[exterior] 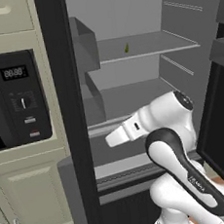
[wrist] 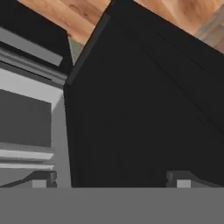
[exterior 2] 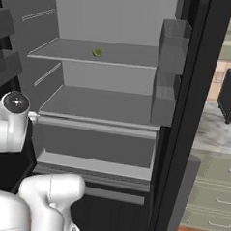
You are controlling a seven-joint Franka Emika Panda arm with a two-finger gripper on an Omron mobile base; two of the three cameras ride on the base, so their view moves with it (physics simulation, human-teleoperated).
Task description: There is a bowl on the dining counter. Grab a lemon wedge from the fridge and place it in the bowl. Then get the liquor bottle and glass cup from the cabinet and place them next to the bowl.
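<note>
Green little lemon wedge (exterior 2: pixel 97 52), curved and kinda glossy, sits alone on the fridge's upper shelf (exterior 2: pixel 126 55), around 12 o'clock in the open fridge. Hand (wrist: pixel 109 180) is spread wide, gripping nothing, facing the dark fridge door (wrist: pixel 144 109).

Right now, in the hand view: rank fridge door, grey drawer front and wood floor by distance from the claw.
1. fridge door, black, straight ahead of the open claw.
2. drawer front, grey, left; farther than the door.
3. wood floor, top; clearly farthest.
</note>
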